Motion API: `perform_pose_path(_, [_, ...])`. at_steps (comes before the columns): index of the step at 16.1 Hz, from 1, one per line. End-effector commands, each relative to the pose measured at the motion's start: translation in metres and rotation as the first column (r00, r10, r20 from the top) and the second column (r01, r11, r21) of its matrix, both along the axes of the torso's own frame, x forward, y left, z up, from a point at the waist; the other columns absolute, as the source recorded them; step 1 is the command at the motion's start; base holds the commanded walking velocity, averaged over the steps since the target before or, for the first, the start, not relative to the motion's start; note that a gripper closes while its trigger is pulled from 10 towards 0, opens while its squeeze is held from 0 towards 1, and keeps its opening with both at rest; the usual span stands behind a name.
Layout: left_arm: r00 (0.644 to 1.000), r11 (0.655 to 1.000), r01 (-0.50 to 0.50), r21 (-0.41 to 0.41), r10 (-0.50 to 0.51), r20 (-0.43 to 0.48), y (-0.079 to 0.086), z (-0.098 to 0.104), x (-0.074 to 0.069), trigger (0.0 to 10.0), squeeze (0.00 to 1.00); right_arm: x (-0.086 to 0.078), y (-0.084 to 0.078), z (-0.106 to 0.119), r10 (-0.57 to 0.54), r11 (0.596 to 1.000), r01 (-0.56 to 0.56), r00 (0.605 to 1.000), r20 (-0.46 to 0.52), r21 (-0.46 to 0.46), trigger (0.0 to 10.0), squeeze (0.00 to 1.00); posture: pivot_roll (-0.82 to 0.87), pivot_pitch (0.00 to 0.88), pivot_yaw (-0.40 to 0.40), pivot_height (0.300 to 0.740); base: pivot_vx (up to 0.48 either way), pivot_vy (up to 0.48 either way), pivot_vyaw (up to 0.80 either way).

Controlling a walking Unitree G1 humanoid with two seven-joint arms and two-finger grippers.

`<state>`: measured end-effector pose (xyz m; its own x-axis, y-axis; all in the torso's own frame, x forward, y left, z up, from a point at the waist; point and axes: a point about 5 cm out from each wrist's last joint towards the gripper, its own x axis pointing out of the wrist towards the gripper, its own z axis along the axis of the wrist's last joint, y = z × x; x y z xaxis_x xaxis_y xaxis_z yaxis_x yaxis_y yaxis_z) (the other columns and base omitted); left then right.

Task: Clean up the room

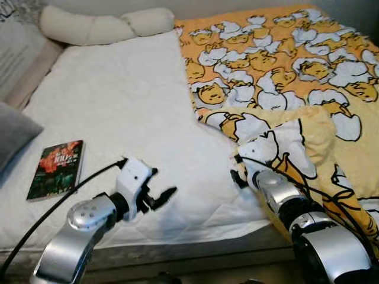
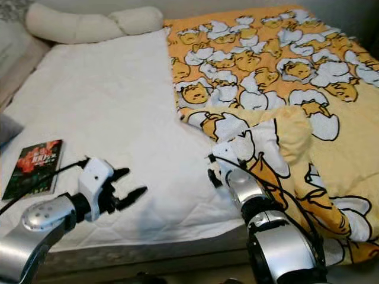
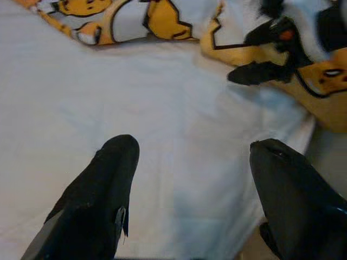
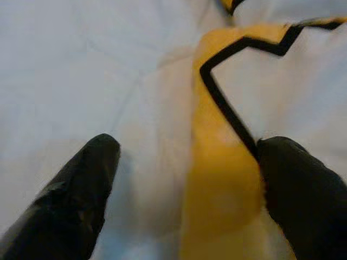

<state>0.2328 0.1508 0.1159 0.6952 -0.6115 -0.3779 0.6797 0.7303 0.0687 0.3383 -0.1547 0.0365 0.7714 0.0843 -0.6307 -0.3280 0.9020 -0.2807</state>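
A bed (image 1: 118, 100) takes up most of what's in front of the robot, its white quilted cover bare on the left half. A yellow blanket (image 1: 284, 65) printed with white and yellow cartoon figures lies over the right half, and its near edge is folded back on itself in a rumpled flap. A long cream pillow (image 1: 100, 25), knotted or twisted in the middle, sits against the head of the bed. On the left edge a grey cushion (image 1: 13, 133) pokes in, and near it a book (image 1: 56, 168) lies flat on the cover, well apart from the blanket. Its dark jacket has red and green artwork and white lettering too blurred to read.

The left gripper (image 1: 159, 198) hangs over the white cover near the bed's front edge, fingers spread wide with nothing between them. The right gripper (image 2: 214, 171) is down at the folded blanket edge. From the head views one of its black fingers shows over the white cover. The right wrist view shows them set wide apart, one fingertip (image 4: 97, 162) over the white cover and the other against the blanket's yellow fold, not clamped on it. The left wrist view looks across the cover to the right gripper, seen as black fingers at the blanket's edge.
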Motion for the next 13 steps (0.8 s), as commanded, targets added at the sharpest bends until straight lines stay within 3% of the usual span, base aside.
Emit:
perform_pose_path(1, [1.000, 1.000, 0.019, 0.013, -0.019, -0.007, -0.001, 0.001, -0.003, 10.0, 0.00, 0.005, 0.004, 0.006, 0.011, 1.000, -0.010, 1.000, 0.026, -0.011, 0.0, 0.00, 0.09, 0.087, 0.131, 0.740, 0.000, 0.000, 0.00])
perform_pose_path(7, [0.999, 0.999, 0.040, 0.021, -0.040, -0.024, -0.003, 0.002, -0.004, 10.0, 0.00, 0.002, -0.004, 0.000, 0.002, 0.991, -0.002, 1.000, 0.005, -0.133, 0.0, 0.00, 0.08, 0.073, 0.131, 0.740, 0.000, 0.000, 0.00])
perform_pose_path(13, [0.999, 0.999, 0.042, 0.023, -0.042, -0.025, -0.006, 0.000, -0.002, 10.0, 0.00, 0.003, -0.010, 0.003, -0.014, 0.990, 0.016, 1.000, 0.009, -0.138, 0.0, 0.00, 0.07, 0.057, 0.117, 0.740, 0.000, 0.000, 0.00])
